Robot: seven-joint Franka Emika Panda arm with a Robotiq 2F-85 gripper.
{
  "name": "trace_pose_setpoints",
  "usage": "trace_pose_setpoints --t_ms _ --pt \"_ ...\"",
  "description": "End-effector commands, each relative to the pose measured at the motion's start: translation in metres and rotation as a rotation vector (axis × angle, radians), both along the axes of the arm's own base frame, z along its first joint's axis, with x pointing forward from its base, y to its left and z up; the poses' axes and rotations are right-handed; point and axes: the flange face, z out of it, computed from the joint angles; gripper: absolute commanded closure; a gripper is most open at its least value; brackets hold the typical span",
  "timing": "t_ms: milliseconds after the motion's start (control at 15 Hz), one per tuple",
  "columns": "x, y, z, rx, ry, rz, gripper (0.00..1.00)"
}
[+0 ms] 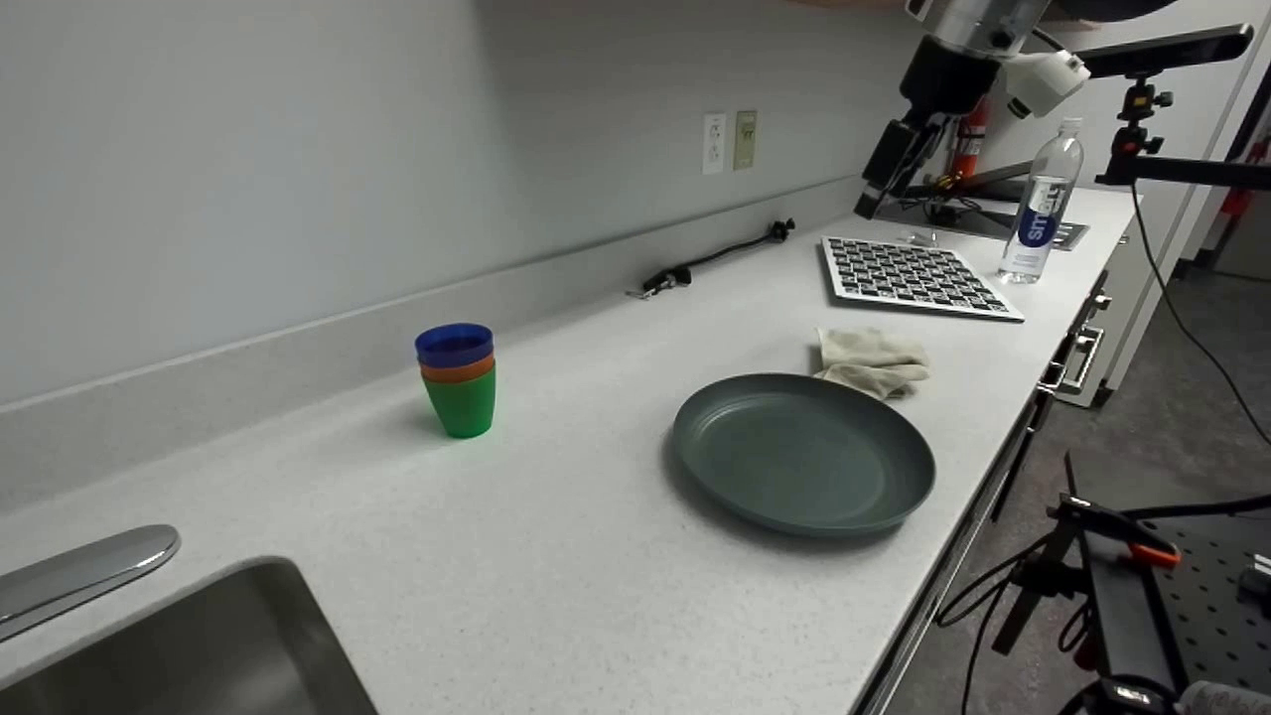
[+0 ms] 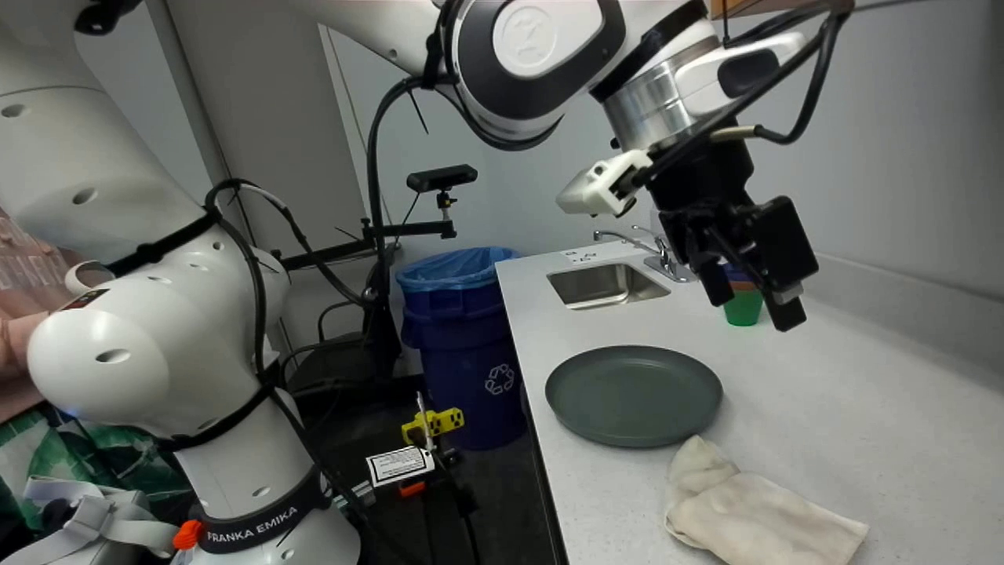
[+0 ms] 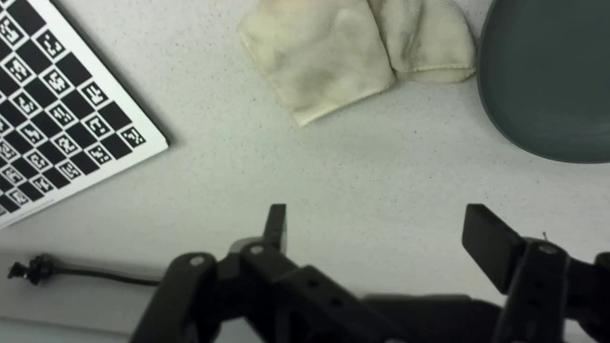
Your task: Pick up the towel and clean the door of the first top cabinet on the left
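The cream towel lies folded and crumpled on the white counter, beside the green plate; it shows in both exterior views (image 1: 872,361) (image 2: 765,514) and at the top of the wrist view (image 3: 324,57). My gripper (image 3: 376,212) is open with nothing between its fingers. It hangs well above the counter in both exterior views (image 1: 882,197) (image 2: 753,304); in the wrist view the towel lies beyond the fingertips, apart from them. A wooden edge, perhaps a top cabinet's underside, shows at the top of an exterior view (image 2: 745,7). Cabinet fronts with handles are in view below the counter edge.
A dark green plate (image 1: 804,457) lies next to the towel. A checkered board (image 1: 909,276), a water bottle (image 1: 1043,214) and a black cable (image 1: 730,253) are on the counter. Stacked cups (image 1: 462,392) stand near the wall. A sink (image 2: 608,286) is at the far end.
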Motion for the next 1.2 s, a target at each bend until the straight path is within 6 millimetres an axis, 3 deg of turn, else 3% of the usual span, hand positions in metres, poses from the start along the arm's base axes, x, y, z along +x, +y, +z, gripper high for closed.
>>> trace_pose_setpoints --t_ms 0,333,600,867,933,1133 --pt "-0.004 0.043 0.033 -0.049 -0.058 0.132 0.00" --pt "-0.004 0.112 0.066 -0.040 -0.141 0.286 0.00" --pt "-0.011 0.151 0.081 -0.044 -0.181 0.378 0.00" --pt "-0.027 0.166 0.087 -0.080 -0.213 0.421 0.00" --pt "-0.009 0.164 0.084 -0.060 -0.181 0.385 0.00" --pt "-0.010 0.165 0.082 -0.061 -0.179 0.387 0.00"
